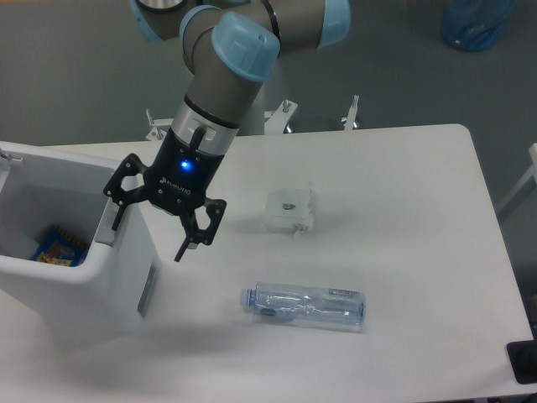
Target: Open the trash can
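The trash can is a large white boxy bin at the table's left edge. Its top shows open: I see down into it, where a blue and yellow packet lies. A grey tab shows on its right outer wall. My gripper hangs over the bin's right rim with its jaws spread wide and nothing in them. One fingertip is at the inner side of the rim, the other fingertip is outside the bin over the table. I cannot tell whether a finger touches the rim.
A clear plastic bottle lies on its side at the table's front middle. A small white boxy object sits near the centre. A blue jug stands on the floor at the far right. A black object is at the front right corner.
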Robot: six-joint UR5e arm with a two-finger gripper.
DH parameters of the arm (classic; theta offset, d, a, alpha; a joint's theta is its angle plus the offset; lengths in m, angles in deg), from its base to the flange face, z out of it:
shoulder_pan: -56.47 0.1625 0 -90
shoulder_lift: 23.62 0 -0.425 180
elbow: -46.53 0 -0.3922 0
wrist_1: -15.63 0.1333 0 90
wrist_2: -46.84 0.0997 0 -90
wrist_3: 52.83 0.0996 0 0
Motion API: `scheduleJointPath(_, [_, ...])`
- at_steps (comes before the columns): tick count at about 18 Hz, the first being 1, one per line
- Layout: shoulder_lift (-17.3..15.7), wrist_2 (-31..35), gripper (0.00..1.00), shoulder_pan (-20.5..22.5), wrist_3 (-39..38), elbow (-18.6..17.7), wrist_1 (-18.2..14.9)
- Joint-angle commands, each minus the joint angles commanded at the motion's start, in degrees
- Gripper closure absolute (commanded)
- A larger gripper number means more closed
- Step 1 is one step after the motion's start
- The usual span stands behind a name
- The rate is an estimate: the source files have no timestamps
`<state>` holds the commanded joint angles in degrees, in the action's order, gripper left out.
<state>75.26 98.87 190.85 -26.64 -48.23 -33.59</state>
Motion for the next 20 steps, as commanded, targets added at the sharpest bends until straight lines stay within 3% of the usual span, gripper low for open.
scheduleJointPath(6, [0.18, 2.44, 0.0, 6.32, 7.99, 1.15, 0.26])
scheduleJointPath(10, [0.27, 21.65, 0.0, 8.96, 17.21, -0.07, 0.26])
scheduleJointPath(12, [0.88, 25.22, 0.0, 10.37, 21.87, -0.08, -0.09])
scheduleJointPath(15, [7.01, 25.75, 0.0, 12.83, 24.35, 3.07, -0.17])
scheduleJointPath(17, [10.8, 28.02, 0.0, 16.68, 24.61, 6.4, -1.05])
scheduleJointPath(18, [11.6, 29.78, 0.0, 18.53, 25.23, 7.99, -2.36])
scheduleJointPath(20, [14.23, 30.32, 0.0, 20.56, 29.69, 12.2, -9.36])
